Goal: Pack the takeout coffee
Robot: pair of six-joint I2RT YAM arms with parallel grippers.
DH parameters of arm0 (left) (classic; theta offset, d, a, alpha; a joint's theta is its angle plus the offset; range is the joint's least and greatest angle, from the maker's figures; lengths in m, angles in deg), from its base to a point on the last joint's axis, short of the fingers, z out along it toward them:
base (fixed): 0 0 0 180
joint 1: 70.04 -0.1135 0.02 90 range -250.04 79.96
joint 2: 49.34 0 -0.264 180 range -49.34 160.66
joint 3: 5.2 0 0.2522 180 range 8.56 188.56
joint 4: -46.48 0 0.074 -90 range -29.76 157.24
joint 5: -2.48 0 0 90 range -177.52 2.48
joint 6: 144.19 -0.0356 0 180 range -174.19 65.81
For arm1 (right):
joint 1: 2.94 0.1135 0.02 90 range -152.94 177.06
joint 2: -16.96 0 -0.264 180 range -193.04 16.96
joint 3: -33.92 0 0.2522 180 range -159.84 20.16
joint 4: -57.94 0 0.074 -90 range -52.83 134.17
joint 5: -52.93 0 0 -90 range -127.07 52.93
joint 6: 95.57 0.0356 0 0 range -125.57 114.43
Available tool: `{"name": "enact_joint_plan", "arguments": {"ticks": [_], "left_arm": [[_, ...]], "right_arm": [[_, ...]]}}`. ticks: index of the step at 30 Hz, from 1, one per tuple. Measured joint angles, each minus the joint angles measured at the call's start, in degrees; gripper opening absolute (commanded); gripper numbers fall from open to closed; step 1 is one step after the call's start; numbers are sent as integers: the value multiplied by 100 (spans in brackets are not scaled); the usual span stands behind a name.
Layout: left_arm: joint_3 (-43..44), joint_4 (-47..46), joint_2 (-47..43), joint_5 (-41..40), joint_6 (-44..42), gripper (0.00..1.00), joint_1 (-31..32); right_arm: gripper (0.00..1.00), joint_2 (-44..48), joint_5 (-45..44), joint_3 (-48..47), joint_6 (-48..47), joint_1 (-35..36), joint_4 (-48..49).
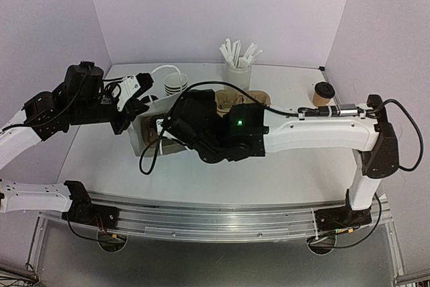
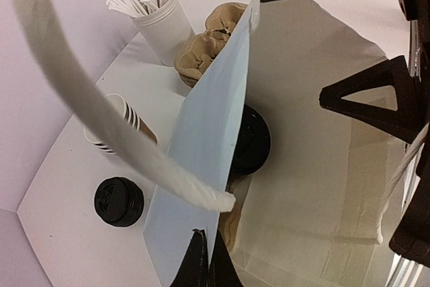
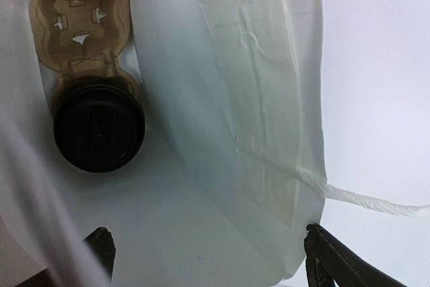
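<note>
The left end effector (image 2: 203,250) clamped the bag (image 2: 201,152) rim, apparently. The right end effector (image 3: 208,238) hung over it, spread wide, empty.

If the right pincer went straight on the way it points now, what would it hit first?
Probably the inside of the white paper bag, straight ahead of the open right pincer. The black-lidded cup in its brown carrier sits left of that line; depth is unclear.

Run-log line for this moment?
left claw: shut on bag | right claw: open at bag mouth | carrier: inside bag, holds lidded cup | second lidded cup: on table
</note>
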Motion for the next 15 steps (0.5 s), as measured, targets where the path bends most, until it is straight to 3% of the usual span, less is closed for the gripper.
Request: {"name": "enact_joint_plan", "arguments": {"ticks": [15], "left_arm": [[-34,-25,-11,15,-85,0,0]], "right_arm": [[93,344,-762,-31,146,-2,286]]}}
